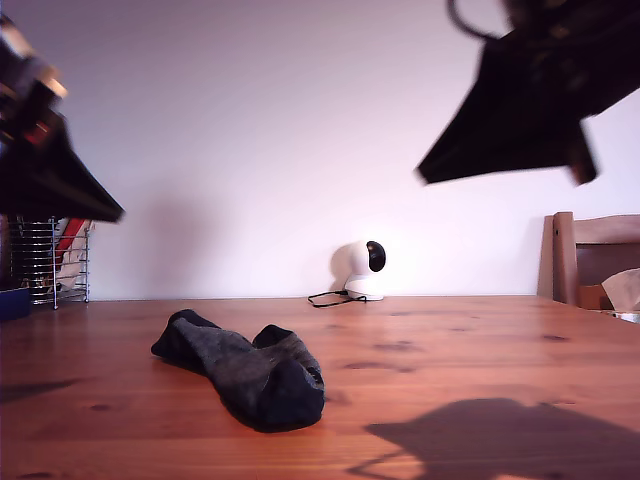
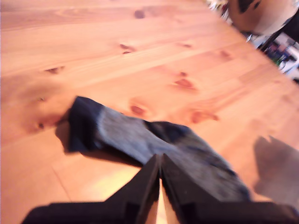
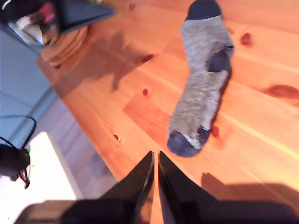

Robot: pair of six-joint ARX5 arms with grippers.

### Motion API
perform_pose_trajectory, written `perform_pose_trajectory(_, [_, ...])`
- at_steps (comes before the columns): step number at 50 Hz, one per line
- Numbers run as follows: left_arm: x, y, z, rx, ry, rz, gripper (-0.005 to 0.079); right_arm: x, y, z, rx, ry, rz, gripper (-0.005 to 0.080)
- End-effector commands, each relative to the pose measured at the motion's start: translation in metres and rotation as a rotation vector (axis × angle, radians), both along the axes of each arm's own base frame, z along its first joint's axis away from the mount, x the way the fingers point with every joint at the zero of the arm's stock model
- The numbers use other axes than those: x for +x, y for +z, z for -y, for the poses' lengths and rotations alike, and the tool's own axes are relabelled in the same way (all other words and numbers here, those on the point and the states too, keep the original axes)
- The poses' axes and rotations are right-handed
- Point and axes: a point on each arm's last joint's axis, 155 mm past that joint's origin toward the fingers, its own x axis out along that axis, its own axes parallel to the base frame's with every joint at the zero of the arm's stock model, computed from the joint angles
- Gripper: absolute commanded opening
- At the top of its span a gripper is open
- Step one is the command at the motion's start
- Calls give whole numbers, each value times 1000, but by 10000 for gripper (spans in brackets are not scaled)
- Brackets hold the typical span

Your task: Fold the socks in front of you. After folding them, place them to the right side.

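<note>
The socks [image 1: 245, 370] lie on the wooden table [image 1: 450, 360], left of centre in the exterior view. They are a grey knit bundle with dark toe and heel parts. In the second wrist view the socks [image 3: 201, 88] are stretched out lengthwise. My first gripper [image 1: 113, 211] hangs high at the exterior view's left. Its jaws are shut and hold nothing, and in its own view the first gripper [image 2: 159, 161] hovers just above the socks [image 2: 140, 135]. My second gripper [image 1: 425, 178] is raised at the exterior view's upper right. The second gripper [image 3: 155, 156] is shut and empty, well apart from the socks.
A white round camera [image 1: 362, 268] with a black cable stands at the table's far edge. A wire rack [image 1: 55, 260] stands at the exterior view's left. At that view's right are a wooden chair [image 1: 595, 255] and a tissue box [image 1: 625, 290]. Arm shadows fall on the table's front right.
</note>
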Motion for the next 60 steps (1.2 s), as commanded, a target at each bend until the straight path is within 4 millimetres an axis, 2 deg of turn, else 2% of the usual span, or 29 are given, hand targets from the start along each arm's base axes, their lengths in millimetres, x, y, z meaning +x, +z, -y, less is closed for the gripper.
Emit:
perform_pose_trajectory(1, [5,-12,4,17,-24,-18,-19,3,2,-6,2,13,13,-12])
perform_pose_trajectory(7, [16,-23,14,33,-61,-27,-19,2,-9,-13,-20,25,-3,-8])
perform_pose_trajectory(17, [33,-36,32,45,-108,-47,-19,0,-12,-27,-8,52,-5,-1])
perform_pose_trajectory(27, [44,-50,44,52,-134,-75,-19,14,-18,-37,-35,22,-18,8])
perform_pose_trajectory(37, [47,-74,43,89,-132,-105,-19,31,-34,-47,-79,5,-65,129])
perform_pose_trajectory(49, [48,-82,41,116,-133,-105,-19,32,-72,-60,-160,36,-188,277])
perform_pose_trajectory(60, [49,-82,40,126,-136,-96,-19,29,-97,-68,-206,54,-240,301])
